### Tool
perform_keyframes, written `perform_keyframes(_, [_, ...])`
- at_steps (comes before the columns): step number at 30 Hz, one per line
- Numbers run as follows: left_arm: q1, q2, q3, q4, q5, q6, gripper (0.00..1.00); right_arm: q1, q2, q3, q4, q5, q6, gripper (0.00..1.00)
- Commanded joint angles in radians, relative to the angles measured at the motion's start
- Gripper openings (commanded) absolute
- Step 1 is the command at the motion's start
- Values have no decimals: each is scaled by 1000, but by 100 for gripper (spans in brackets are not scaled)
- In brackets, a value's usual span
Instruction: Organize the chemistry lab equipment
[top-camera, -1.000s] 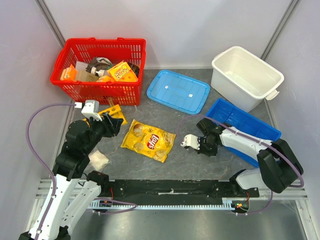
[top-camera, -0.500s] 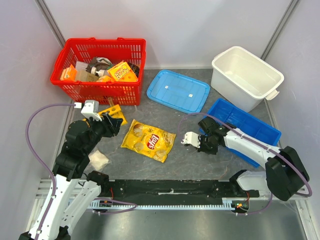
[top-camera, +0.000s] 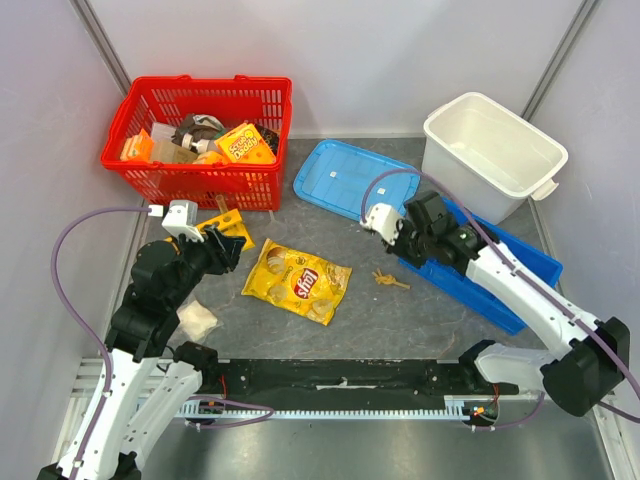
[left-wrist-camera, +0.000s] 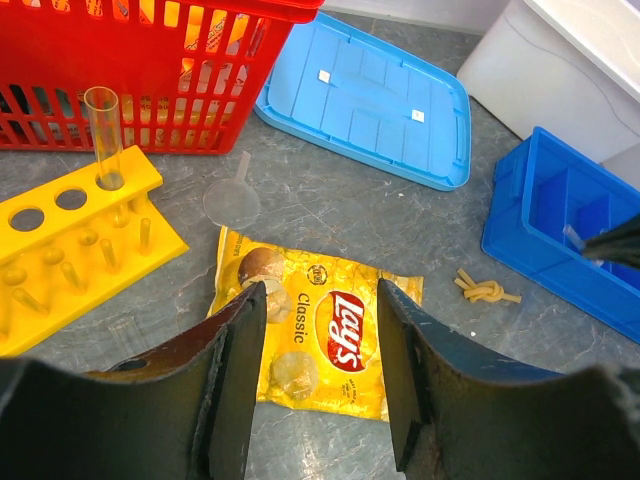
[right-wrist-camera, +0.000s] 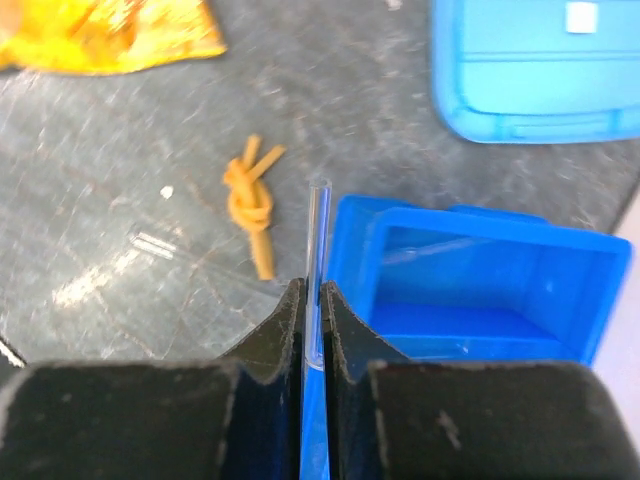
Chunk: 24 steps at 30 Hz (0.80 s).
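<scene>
Two arms in view. Right gripper (right-wrist-camera: 312, 292) pinching a thin clear glass tube (right-wrist-camera: 317, 235), tube over the corner rim of the blue divided bin (right-wrist-camera: 470, 222), 3 o'clock from the chip bag (top-camera: 297, 280). Left gripper (left-wrist-camera: 320, 300) spread, empty, above that bag. Yellow rack (left-wrist-camera: 70, 240) at the bag's 10 o'clock, one test tube (left-wrist-camera: 103, 135) upright in it.

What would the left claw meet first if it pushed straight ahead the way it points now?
The left claw, standing open, frames the yellow Lay's chip bag but points nearly level, so it would probably pass over that and meet the back wall first. How far off the wall lies is unclear from the wrist view.
</scene>
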Motion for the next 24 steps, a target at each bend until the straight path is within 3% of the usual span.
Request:
perform_keyframes(1, [-5,-10,4,22,-10,-24,54,-43,43,126,21,183,182,13])
perform_keyframes(7, [-7,-5,4,22,-7,-26,54,-304,43,126,79,281,404,14])
perform_keyframes(13, [-5,-1,4,23,1,-26,55,-425,-18,2,205,389,632,17])
perform_keyframes(18, [-7,-1,3,22,5,-24,54,-454,-40,-110,323,439,862,17])
perform_keyframes(24, [-11,1,4,23,7,-24,54,-470,-26,-181,394,472,1007,19])
